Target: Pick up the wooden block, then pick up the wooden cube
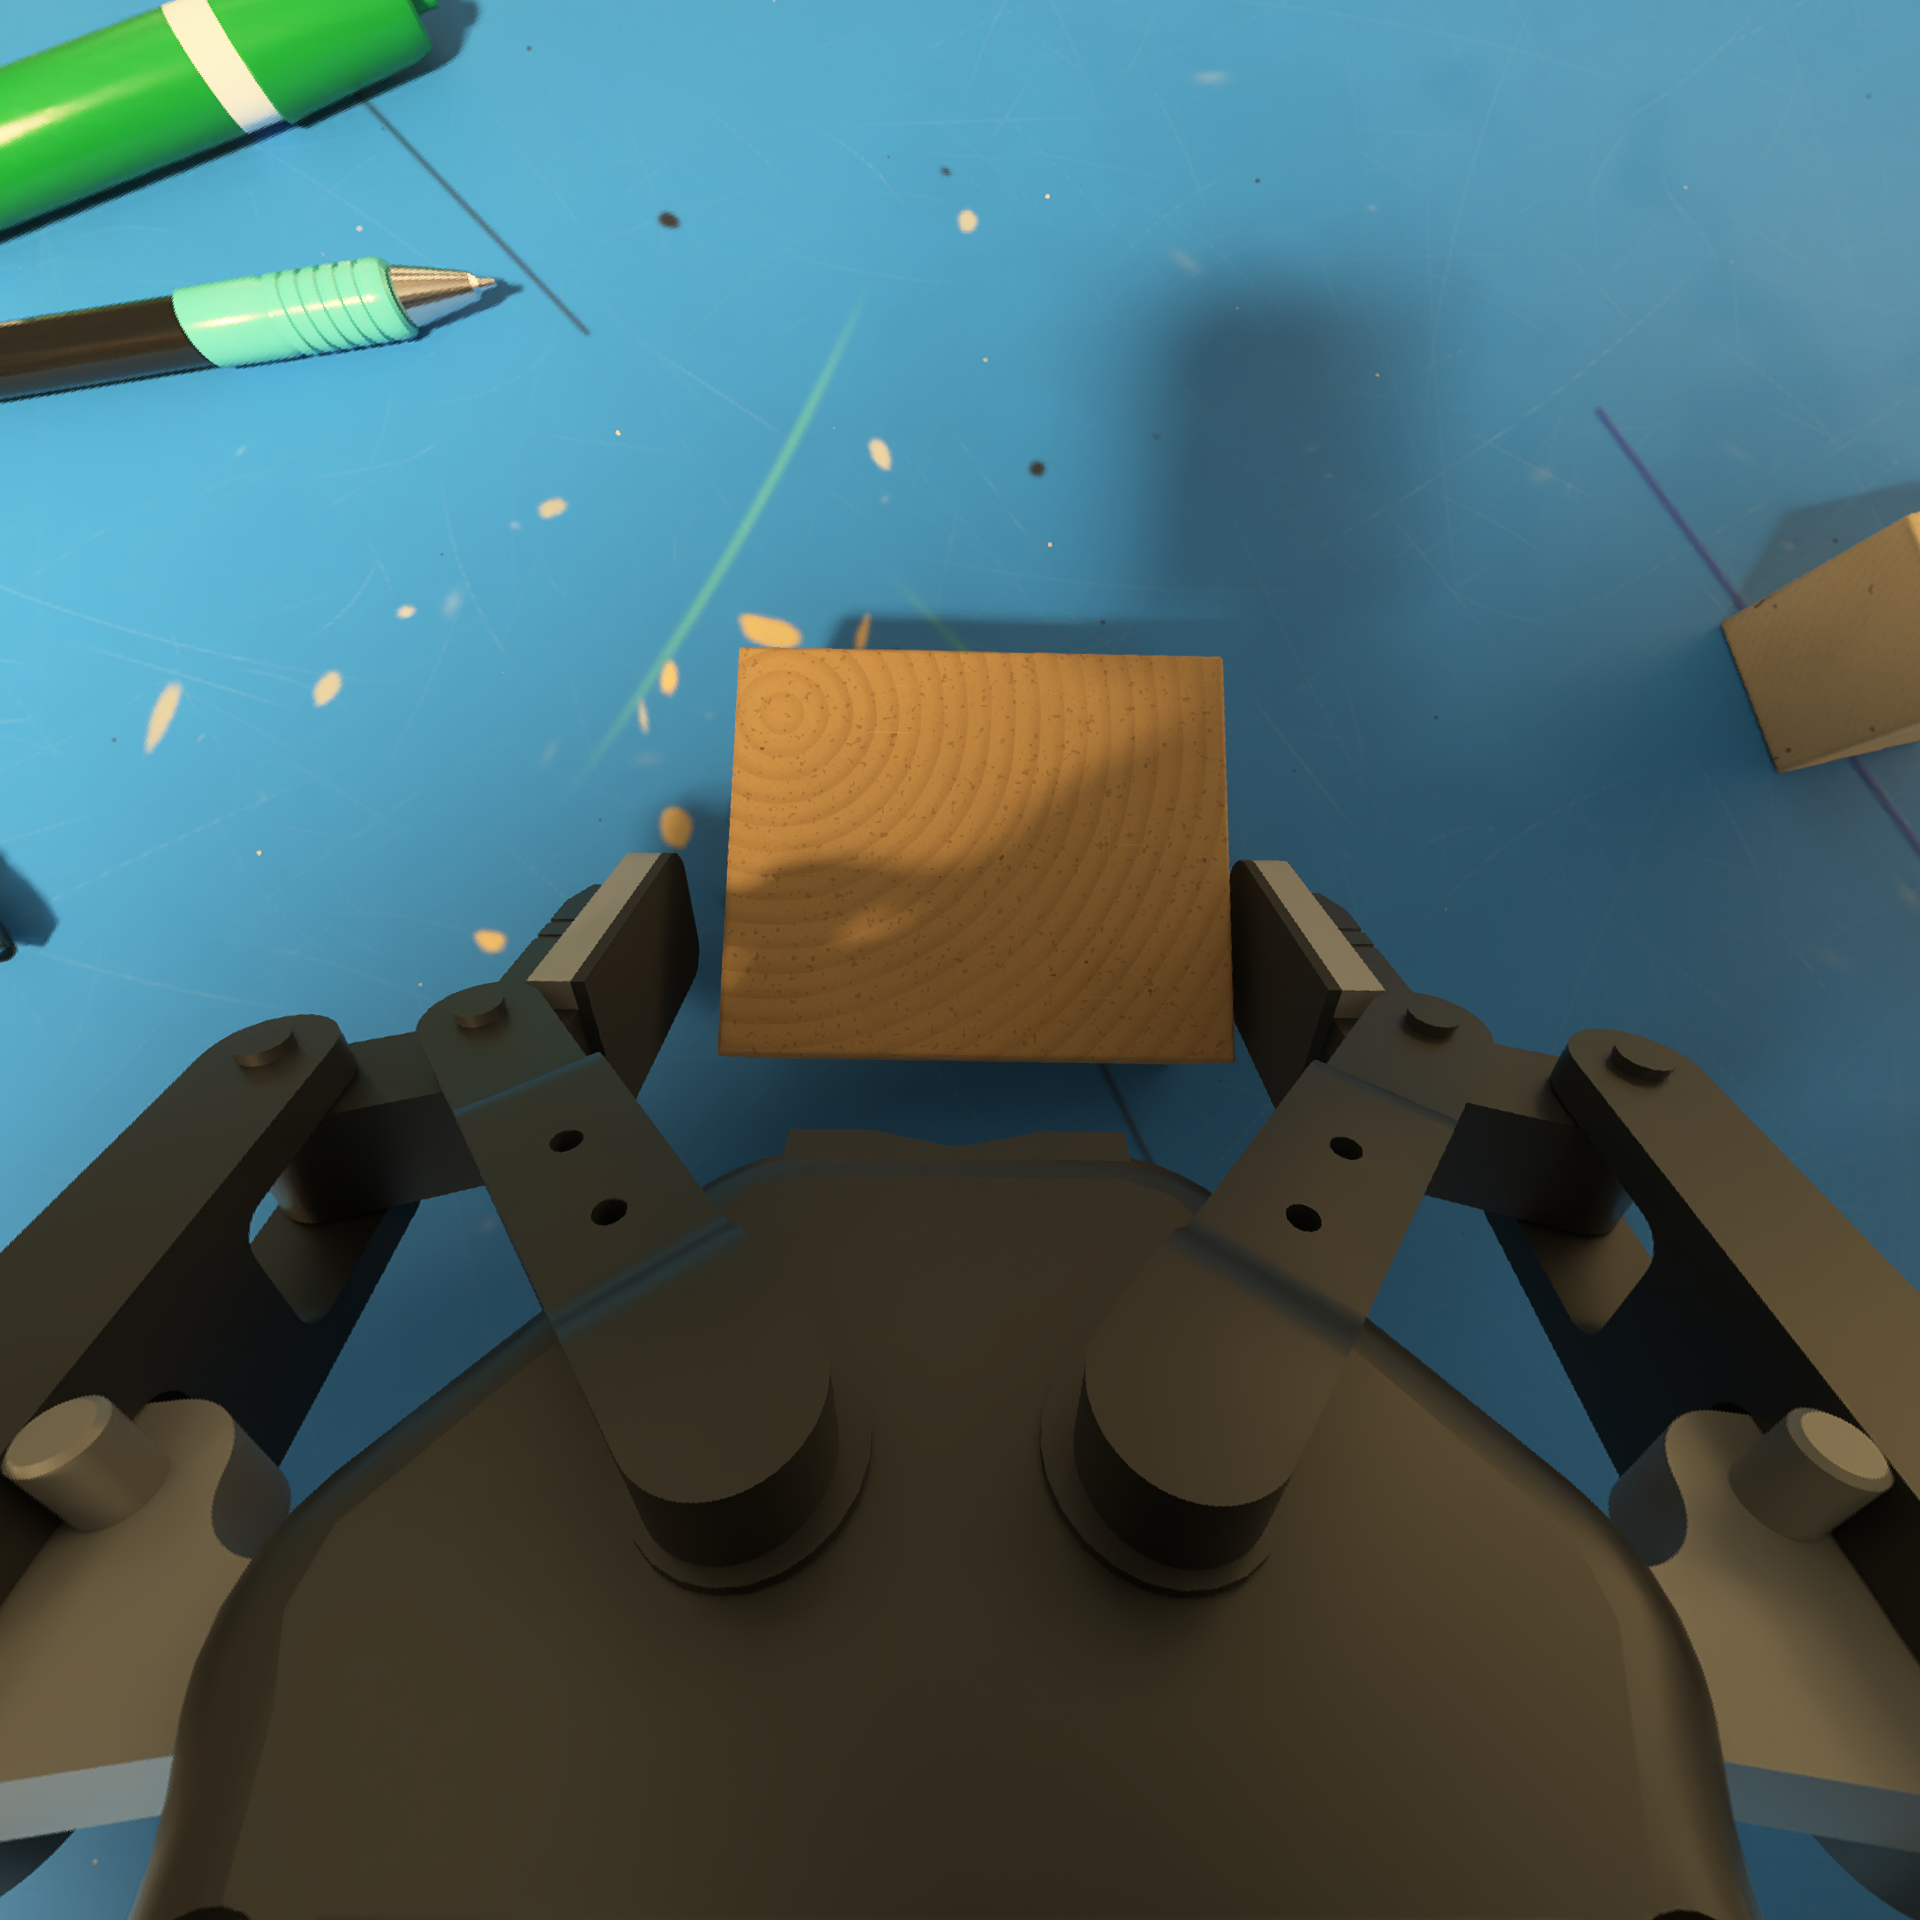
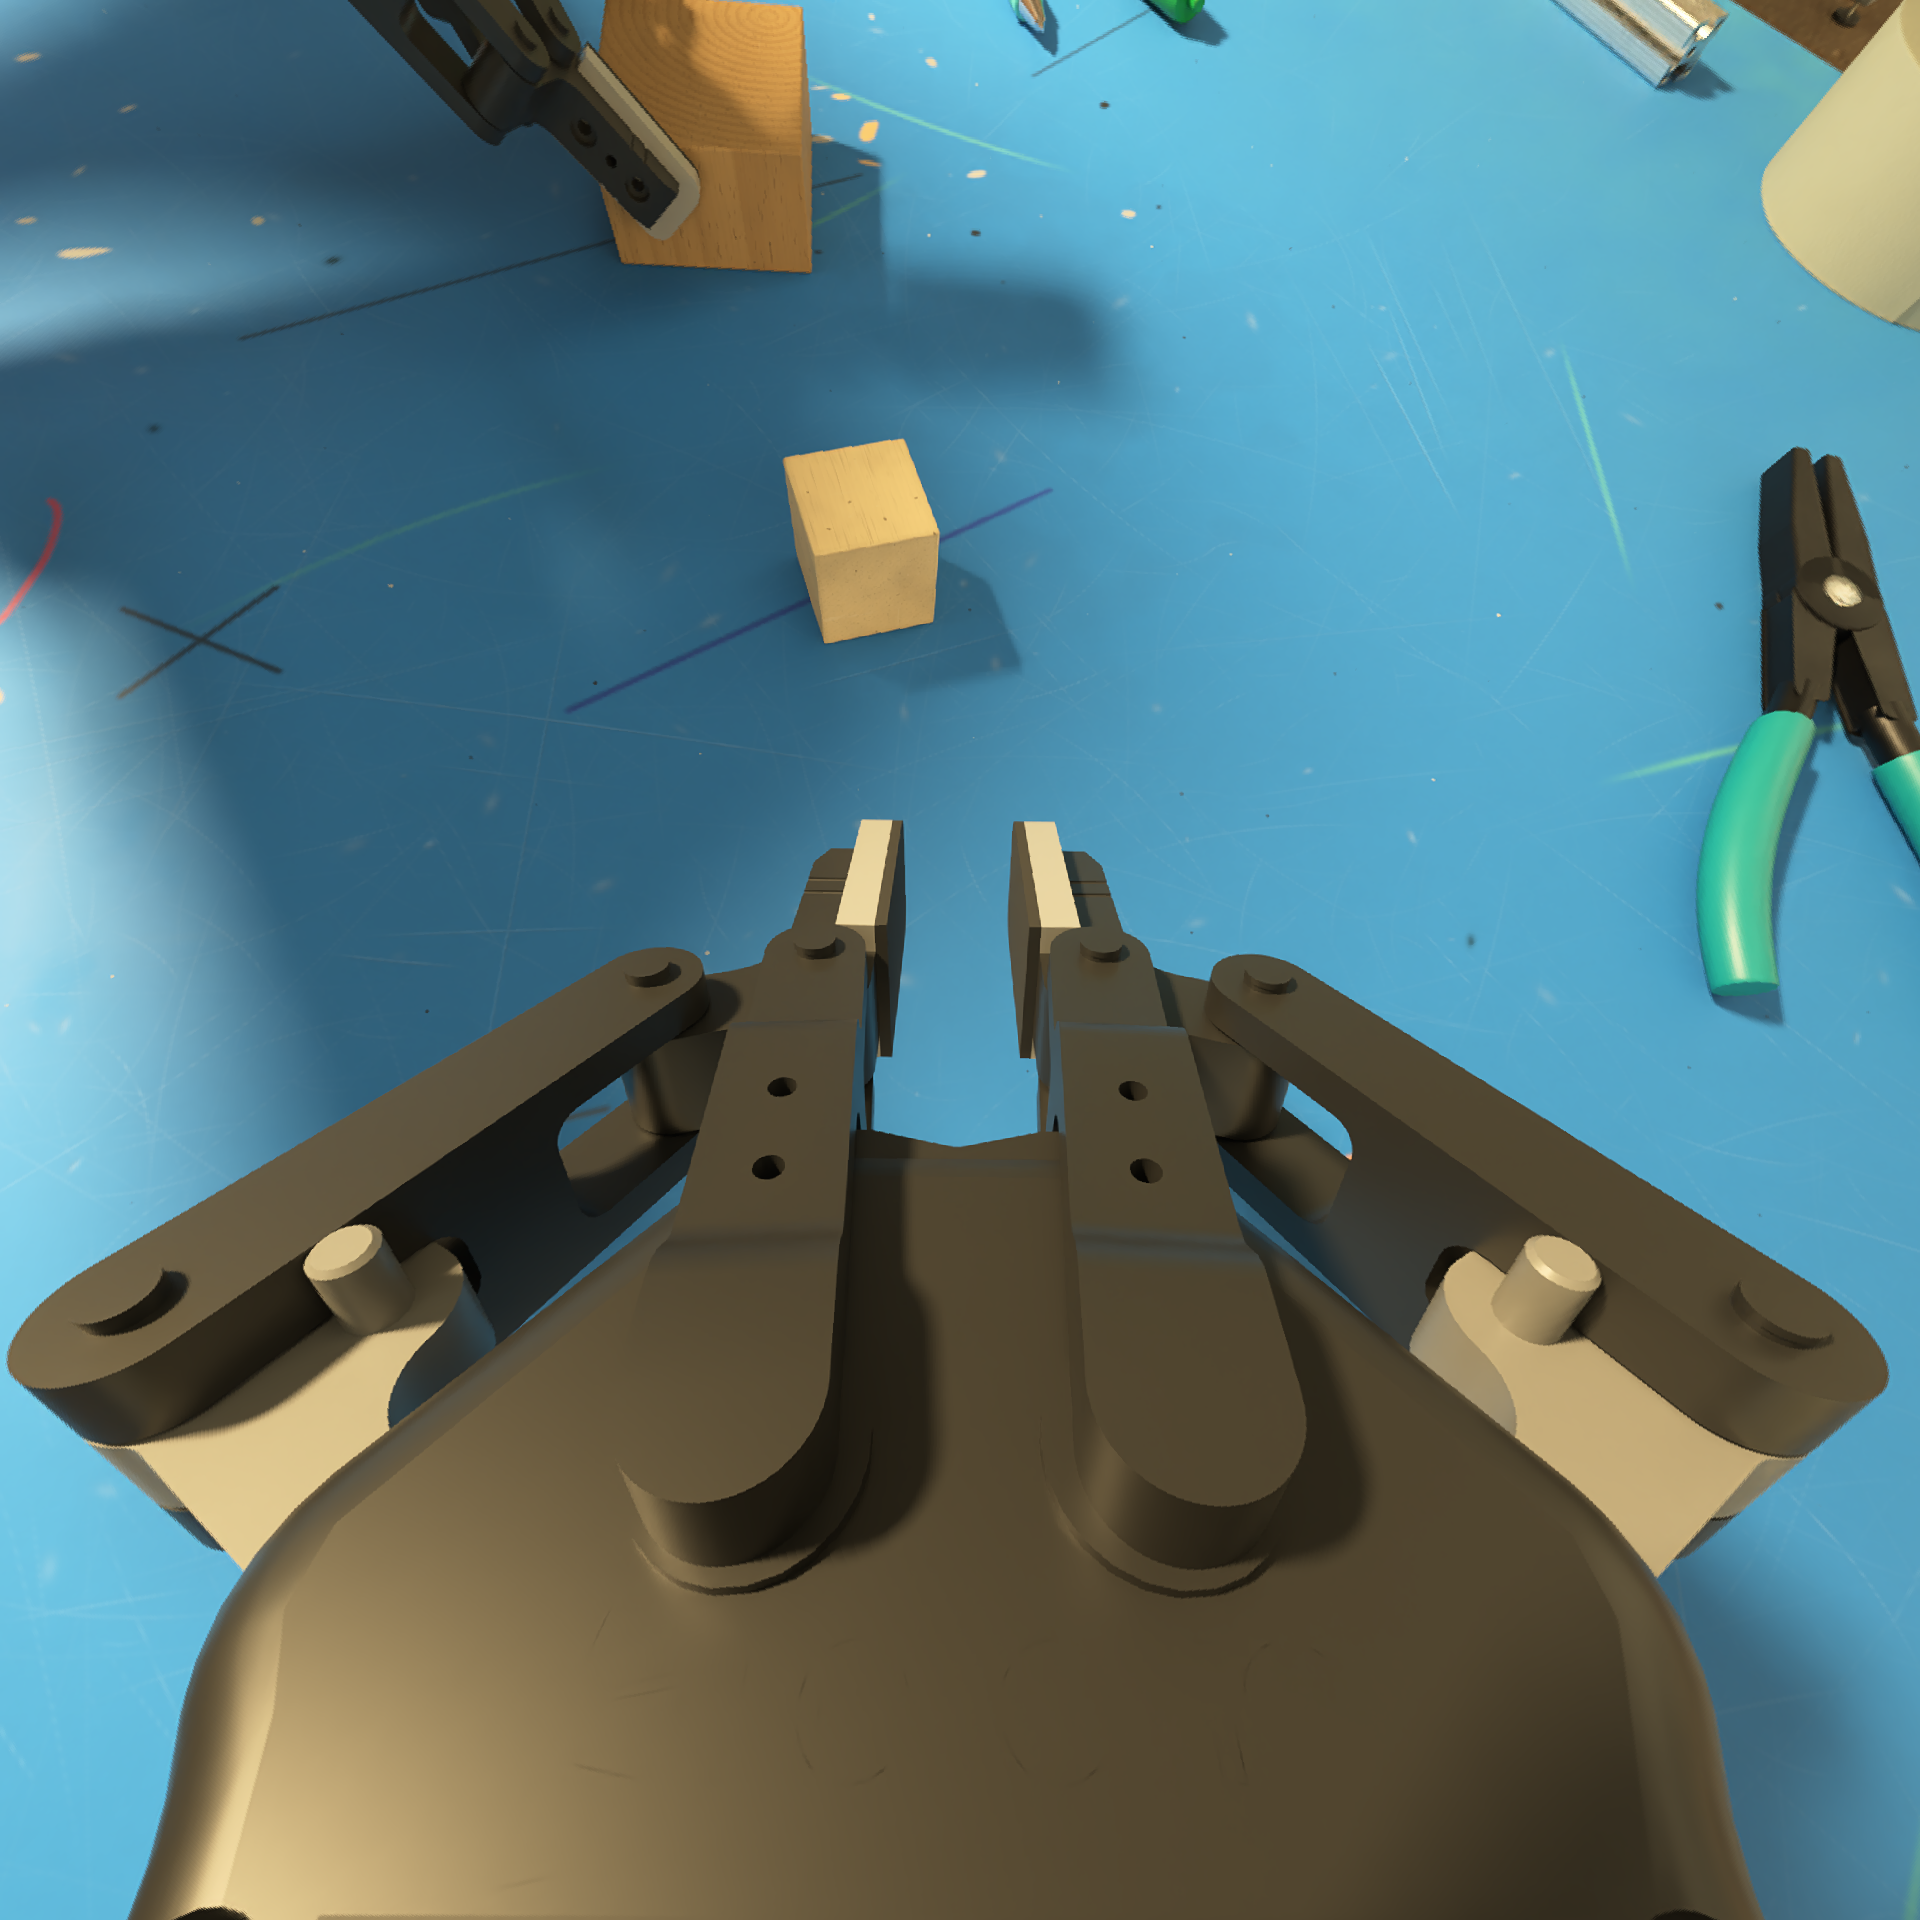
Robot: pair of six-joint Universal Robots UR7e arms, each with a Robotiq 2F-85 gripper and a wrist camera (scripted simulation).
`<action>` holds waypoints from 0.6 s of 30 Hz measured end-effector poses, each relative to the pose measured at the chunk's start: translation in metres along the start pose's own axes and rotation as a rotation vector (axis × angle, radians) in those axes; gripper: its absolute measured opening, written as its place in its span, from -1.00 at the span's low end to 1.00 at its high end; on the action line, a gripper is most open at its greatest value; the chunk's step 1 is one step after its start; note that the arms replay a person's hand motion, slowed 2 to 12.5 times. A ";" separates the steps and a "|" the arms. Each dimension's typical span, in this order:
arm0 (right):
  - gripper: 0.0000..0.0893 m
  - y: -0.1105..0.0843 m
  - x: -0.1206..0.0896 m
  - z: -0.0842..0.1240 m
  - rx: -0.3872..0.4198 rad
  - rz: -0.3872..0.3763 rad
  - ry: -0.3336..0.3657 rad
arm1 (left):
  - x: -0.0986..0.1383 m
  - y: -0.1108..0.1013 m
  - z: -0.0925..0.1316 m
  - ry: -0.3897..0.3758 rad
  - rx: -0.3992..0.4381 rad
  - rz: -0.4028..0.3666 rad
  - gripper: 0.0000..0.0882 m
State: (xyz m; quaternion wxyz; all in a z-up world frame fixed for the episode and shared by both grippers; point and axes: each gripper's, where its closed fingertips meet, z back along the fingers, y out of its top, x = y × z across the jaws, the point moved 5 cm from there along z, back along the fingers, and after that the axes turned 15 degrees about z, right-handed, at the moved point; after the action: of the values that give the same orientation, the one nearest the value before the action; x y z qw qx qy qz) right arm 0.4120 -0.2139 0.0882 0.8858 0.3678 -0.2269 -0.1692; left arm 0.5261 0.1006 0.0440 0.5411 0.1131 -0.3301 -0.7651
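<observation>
Left pincer (image 1: 961,935) spread wide, angled downward; right pincer (image 2: 956,904) narrowly parted, empty, tilted forward-down.

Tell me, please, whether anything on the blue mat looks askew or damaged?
Nothing looks damaged. The wooden cube sits flat, turned askew to the purple line beneath it. The blue mat is scratched and speckled.
</observation>
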 end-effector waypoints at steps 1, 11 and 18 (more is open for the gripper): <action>-0.59 0.000 0.000 0.000 0.000 0.000 0.000 | 0.000 0.000 0.000 0.002 -0.001 0.002 0.94; -0.59 0.000 -0.001 0.000 -0.001 0.002 0.002 | 0.002 0.005 -0.006 0.020 -0.005 -0.013 0.94; -0.59 0.000 -0.001 0.000 0.000 0.001 0.001 | 0.002 0.006 -0.007 0.013 -0.005 -0.015 0.94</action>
State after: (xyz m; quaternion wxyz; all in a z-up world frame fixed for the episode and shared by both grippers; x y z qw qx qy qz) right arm 0.4113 -0.2142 0.0880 0.8860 0.3677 -0.2265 -0.1687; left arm 0.5330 0.0951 0.0429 0.5377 0.1194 -0.3237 -0.7693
